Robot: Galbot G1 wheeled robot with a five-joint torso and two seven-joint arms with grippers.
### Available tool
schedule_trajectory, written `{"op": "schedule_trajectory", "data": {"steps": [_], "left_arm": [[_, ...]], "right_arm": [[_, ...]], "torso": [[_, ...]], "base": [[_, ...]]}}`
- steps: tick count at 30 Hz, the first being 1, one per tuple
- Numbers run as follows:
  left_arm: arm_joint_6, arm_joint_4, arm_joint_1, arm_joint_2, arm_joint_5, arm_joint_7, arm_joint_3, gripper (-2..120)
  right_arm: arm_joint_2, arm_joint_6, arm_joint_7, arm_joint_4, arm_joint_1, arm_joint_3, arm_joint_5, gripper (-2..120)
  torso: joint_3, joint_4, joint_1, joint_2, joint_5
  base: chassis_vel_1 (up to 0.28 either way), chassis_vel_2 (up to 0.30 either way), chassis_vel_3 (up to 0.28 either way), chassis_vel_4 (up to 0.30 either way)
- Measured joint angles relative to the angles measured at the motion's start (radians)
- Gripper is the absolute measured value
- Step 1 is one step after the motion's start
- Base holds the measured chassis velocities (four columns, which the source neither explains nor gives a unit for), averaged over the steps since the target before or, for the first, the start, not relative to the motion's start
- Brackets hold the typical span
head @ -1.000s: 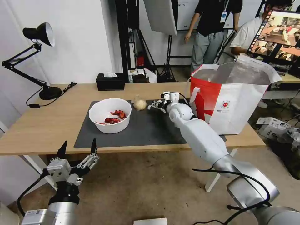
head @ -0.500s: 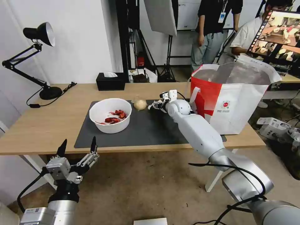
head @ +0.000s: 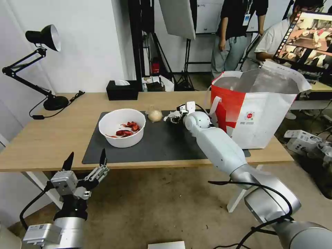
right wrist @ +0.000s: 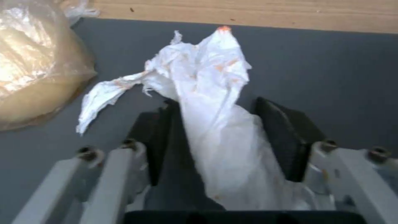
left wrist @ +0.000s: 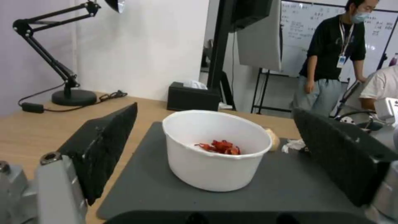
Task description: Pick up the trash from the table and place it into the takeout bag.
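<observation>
My right gripper [head: 174, 117] reaches over the dark mat [head: 166, 145] and is closing on the crumpled white tissue [right wrist: 211, 93], which still lies on the mat with its loose end fanning out past the fingertips. The small clear bag with a beige lump [head: 155, 115] sits just beside it, also seen close up [right wrist: 33, 68]. A white bowl with red scraps [head: 121, 127] stands on the mat's left part. The red-and-white takeout bag [head: 263, 114] stands open at the table's right end. My left gripper [head: 85, 160] hangs open in front of the table's front edge, facing the bowl [left wrist: 215, 149].
A black tissue box [head: 121, 90] and a black desk lamp [head: 48, 69] stand along the far side of the light-wood table [head: 52, 135]. People and a monitor are behind the table. Boxes lie on the floor at the right.
My right gripper has moved a little further down onto the tissue and narrowed around it. The left arm has barely shifted.
</observation>
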Motion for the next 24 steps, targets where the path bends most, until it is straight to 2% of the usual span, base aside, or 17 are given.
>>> {"op": "schedule_trajectory", "data": {"steps": [2,5,6,9,10,14,18,19,20,22,24], "left_arm": [[0.0,0.0,0.0,-0.001,0.0,0.0,0.001,100],[0.0,0.0,0.0,-0.002,0.001,0.0,0.002,100],[0.0,0.0,0.0,-0.002,0.001,0.0,0.002,100],[0.0,0.0,0.0,-0.002,0.001,0.0,0.002,100],[0.0,0.0,0.0,-0.002,0.001,0.0,0.002,100],[-0.001,0.0,0.0,-0.002,0.001,0.0,0.001,100],[-0.001,0.0,0.001,-0.003,0.001,-0.001,0.001,100],[-0.001,0.0,0.004,-0.005,0.001,-0.001,0.004,100],[-0.001,0.0,0.004,-0.005,0.001,-0.001,0.004,100],[-0.001,0.0,0.009,-0.007,0.002,-0.002,0.01,100],[-0.001,0.0,0.01,-0.007,0.003,-0.002,0.011,100]], "right_arm": [[-0.001,0.001,0.001,0.001,-0.001,0.0,0.0,46],[-0.003,0.004,0.008,0.006,-0.004,0.0,-0.001,31],[-0.003,0.004,0.008,0.006,-0.004,0.0,-0.001,31],[-0.003,0.006,0.01,0.009,-0.004,-0.001,0.0,15],[-0.003,0.006,0.01,0.009,-0.004,-0.001,0.0,15],[-0.003,0.008,0.016,0.012,-0.003,-0.002,0.0,2],[-0.008,0.013,0.028,0.032,-0.002,-0.002,0.0,0],[-0.03,0.026,0.041,0.091,0.001,-0.01,0.001,0],[-0.03,0.026,0.041,0.091,0.001,-0.01,0.001,0],[-0.087,0.033,0.051,0.261,0.04,-0.033,0.006,0],[-0.092,0.033,0.052,0.278,0.049,-0.034,0.007,0]], "torso": [[0.0,0.0,0.0,0.0,0.0],[0.0,-0.0001,0.0,0.0,0.0001],[0.0,-0.0001,0.0,0.0,0.0001],[0.0,0.0006,0.0,0.0,0.0002],[0.0,0.0006,0.0,0.0,0.0002],[0.0,0.0005,0.0,0.0,0.0003],[0.0,0.0006,0.0,0.0,0.0003],[0.0,0.0003,0.0,0.0,0.0003],[0.0,0.0003,0.0,0.0,0.0003],[0.0,0.0003,0.0,0.0,0.0001],[0.0,0.0003,0.0,0.0,0.0001]], "base": [[0.0,0.0,0.0,0.0],[0.0,0.0,0.0,0.0],[0.0,0.0,0.0,0.0],[0.0,0.0,0.0,0.0],[0.0,0.0,0.0,0.0],[0.0,0.0,0.0,0.0],[0.0,0.0,0.0,0.0],[0.0,0.0,0.0,0.0],[0.0,0.0,0.0,0.0],[0.0,0.0,0.0,0.0],[0.0,0.0,0.0,0.0]]}}
